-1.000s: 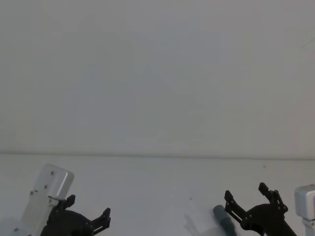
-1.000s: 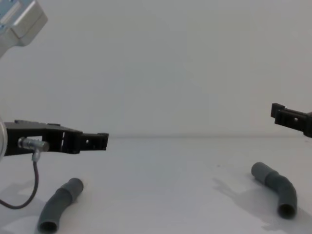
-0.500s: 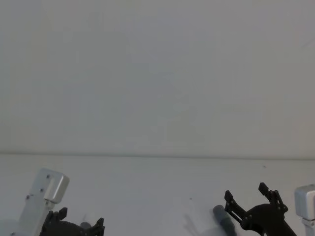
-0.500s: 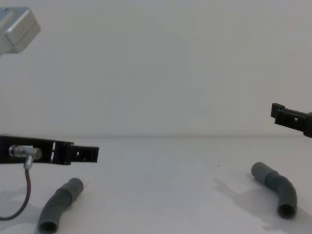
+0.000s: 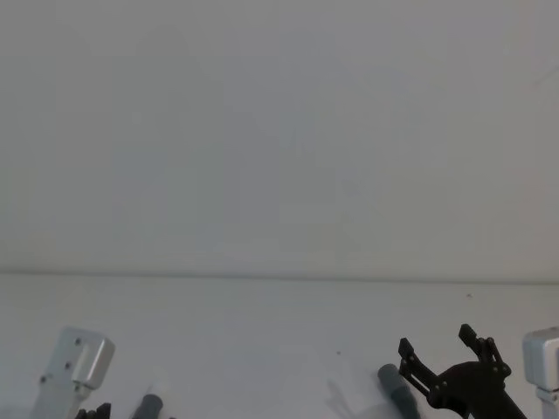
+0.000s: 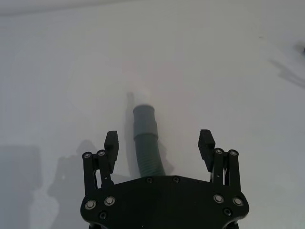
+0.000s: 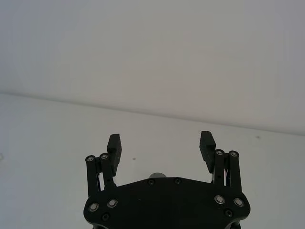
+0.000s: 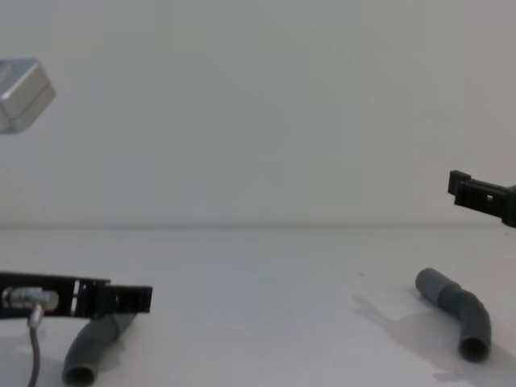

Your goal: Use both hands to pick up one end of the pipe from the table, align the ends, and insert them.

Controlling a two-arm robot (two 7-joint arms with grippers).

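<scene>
2 short dark-grey bent hose pieces with ribbed middles and smooth cuffs, both flat on the plain matt white table [image 8: 266,266] and well apart: left piece [image 8: 90,348] at the left front, right piece [image 8: 456,312] at the right front. No end lifted, none aligned, nothing inserted.

Position of the left black plastic parallel-jaw pincer [image 6: 158,139]: low over the left piece, jaws apart, 1 on either side of the ribbed section, not clamped. Position of the right black pincer [image 7: 160,142]: well above the right piece, jaws apart, nothing between them.

Progress judged as early: pre-grasp stage on the left, 0 of 2 grasps made. Left to do: 2 grasps, lift, alignment of cuffs, insertion.

Surroundings: bare off-white wall [image 8: 258,105] behind, silver-grey arm housing [image 8: 24,95] at upper left. No obstruction between the pieces. Narrow-tipped end versus socket end: cannot tell.
</scene>
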